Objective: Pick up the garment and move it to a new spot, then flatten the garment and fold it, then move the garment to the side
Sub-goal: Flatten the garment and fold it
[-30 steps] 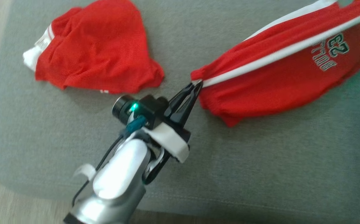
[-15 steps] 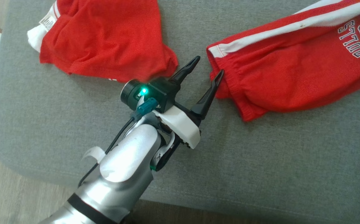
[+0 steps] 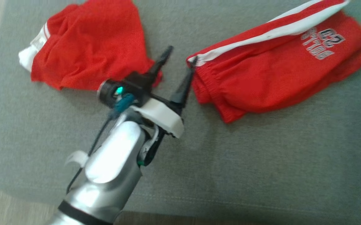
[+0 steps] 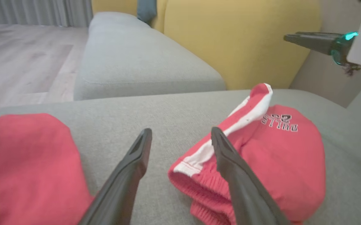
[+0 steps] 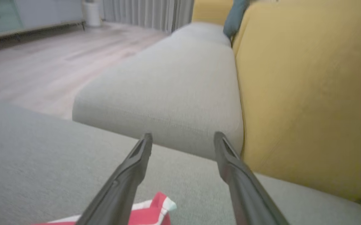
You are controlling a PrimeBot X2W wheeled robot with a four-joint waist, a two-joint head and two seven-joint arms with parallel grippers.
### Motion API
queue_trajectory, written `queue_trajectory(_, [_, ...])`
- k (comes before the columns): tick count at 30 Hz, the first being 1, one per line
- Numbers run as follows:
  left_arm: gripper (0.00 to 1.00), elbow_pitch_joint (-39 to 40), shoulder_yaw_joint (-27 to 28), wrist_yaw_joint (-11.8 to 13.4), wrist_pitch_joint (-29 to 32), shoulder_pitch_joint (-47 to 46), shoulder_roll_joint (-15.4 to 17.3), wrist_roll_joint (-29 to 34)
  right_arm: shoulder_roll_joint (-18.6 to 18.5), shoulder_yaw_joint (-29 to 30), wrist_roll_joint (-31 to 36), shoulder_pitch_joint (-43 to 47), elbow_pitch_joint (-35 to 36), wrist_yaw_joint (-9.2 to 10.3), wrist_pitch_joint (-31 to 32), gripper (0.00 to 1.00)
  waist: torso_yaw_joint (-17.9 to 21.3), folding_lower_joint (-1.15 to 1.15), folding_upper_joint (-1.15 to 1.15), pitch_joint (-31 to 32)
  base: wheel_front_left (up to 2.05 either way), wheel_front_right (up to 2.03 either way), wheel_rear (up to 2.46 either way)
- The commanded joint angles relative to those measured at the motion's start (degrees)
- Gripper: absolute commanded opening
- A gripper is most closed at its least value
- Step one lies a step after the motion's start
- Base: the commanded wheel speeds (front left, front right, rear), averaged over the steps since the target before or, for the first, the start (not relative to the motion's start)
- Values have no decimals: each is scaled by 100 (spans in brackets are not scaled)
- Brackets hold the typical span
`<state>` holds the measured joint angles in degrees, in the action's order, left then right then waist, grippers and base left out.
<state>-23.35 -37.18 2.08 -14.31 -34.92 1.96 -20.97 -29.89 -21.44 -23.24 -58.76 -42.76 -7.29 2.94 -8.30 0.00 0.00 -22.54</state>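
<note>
Your left gripper point(image 3: 180, 61) gapes empty just beside the striped shorts point(image 3: 271, 78) on the cushion point(image 3: 261, 162): light, limp, likely to sag, so pinch the thick ribbed band point(image 3: 204, 82) at the end toward the cushion's middle

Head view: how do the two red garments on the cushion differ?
The left garment is mesh with white at one end; the right garment has a long white stripe and lettering. The left garment is bunched up; the right garment lies stretched long. Both are red, on the grey cushion.
</note>
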Motion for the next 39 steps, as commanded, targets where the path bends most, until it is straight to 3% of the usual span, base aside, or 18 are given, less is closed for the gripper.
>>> queue_trajectory(1, [100,317,355,51,-68,28,98,82,35,17,-50,188,266,-20,-247,100,226,0,0,273,0,0,0])
queue_trajectory(7, [100,1102,1261,176,-69,492,133,298,296,309,-35,811,764,-20,-1186,100,587,0,0,697,0,0,0])
queue_trajectory(17, [100,1948,2238,179,-69,1295,124,713,937,1060,750,2270,2066,-20,-1681,100,1023,0,0,1138,0,0,0])
queue_trajectory(23, [100,1993,2491,48,-69,1853,108,863,1572,1677,1426,3395,2746,-20,-1695,100,1174,0,0,1357,0,0,0])
queue_trajectory(24, [100,1989,2525,21,-69,2049,105,977,1809,1809,1581,3734,2918,-20,-1665,100,1212,0,0,1407,0,0,0])
queue_trajectory(30, [100,2046,2606,-38,-69,2406,95,982,2283,2115,1858,4374,3180,-20,-1569,100,1210,0,0,1398,0,0,0])
queue_trajectory(35, [100,2110,2547,-48,-69,2343,93,927,2511,2333,1680,4451,3208,-20,-1260,100,1070,0,0,1224,0,0,0])
queue_trajectory(39, [100,2126,2464,-50,-69,2237,93,920,2661,2662,958,4252,3066,-20,-808,100,904,0,0,1003,0,0,0])
